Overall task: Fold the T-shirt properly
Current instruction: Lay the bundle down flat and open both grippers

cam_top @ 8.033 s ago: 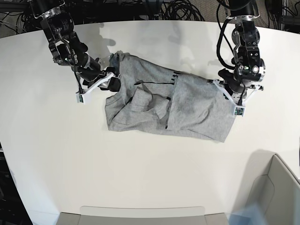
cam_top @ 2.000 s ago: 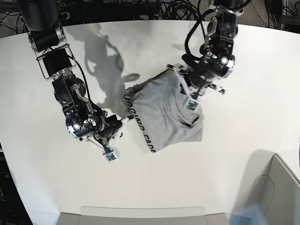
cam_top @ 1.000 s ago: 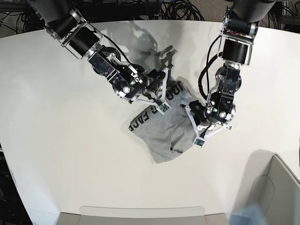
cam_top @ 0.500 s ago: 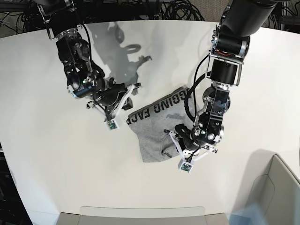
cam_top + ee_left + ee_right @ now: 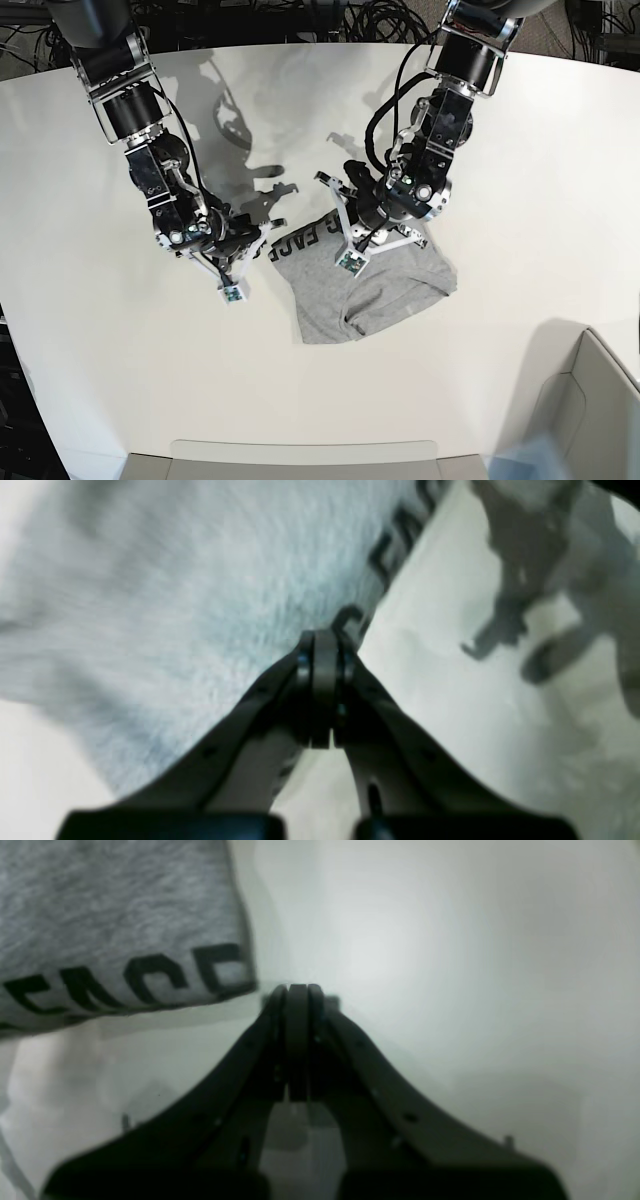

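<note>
The grey T-shirt (image 5: pixel 385 285) lies folded into a compact bundle on the white table (image 5: pixel 520 180), black lettering (image 5: pixel 305 238) along its upper-left edge. My left gripper (image 5: pixel 338 228) is shut, tips over that lettered edge (image 5: pixel 385 555). Whether fabric is pinched between its fingers (image 5: pixel 300 660) does not show. My right gripper (image 5: pixel 260 245) is shut with nothing in it, just off the shirt's lettered corner. In the right wrist view the right gripper (image 5: pixel 297 990) stands over bare table and the T-shirt (image 5: pixel 115 905) fills the upper left.
A grey bin (image 5: pixel 590 400) stands at the front right corner. A shallow grey tray (image 5: pixel 300 455) runs along the front edge. Black cables (image 5: pixel 380 20) pile up behind the table's far edge.
The left arm has swung from the shirt's lower edge up to its lettered edge. The right arm has dropped slightly to the corner. The shirt has stayed in place.
</note>
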{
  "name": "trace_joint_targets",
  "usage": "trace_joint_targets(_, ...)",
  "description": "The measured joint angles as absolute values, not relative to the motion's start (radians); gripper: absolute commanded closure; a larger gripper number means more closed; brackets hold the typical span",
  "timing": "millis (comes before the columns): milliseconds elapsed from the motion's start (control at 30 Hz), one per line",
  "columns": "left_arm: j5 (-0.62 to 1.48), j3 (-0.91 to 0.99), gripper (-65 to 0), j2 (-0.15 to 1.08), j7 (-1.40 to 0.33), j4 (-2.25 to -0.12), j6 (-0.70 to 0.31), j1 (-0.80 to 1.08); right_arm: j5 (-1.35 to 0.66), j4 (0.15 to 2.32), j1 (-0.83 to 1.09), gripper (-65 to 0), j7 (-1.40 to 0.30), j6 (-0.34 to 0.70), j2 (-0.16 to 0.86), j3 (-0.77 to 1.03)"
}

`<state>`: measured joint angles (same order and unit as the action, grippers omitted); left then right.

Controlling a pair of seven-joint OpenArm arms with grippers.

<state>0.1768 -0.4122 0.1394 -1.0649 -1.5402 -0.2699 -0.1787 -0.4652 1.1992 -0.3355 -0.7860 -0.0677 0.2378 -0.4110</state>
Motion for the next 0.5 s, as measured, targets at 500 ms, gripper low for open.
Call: trace_joint_targets(500, 0.168, -0.148, 0.0, 0.247, -1.081, -1.639, -0.268, -0.165, -0.480, 1.476, -0.191, 0.0, -0.826, -0.064, 0.262, -0.505)
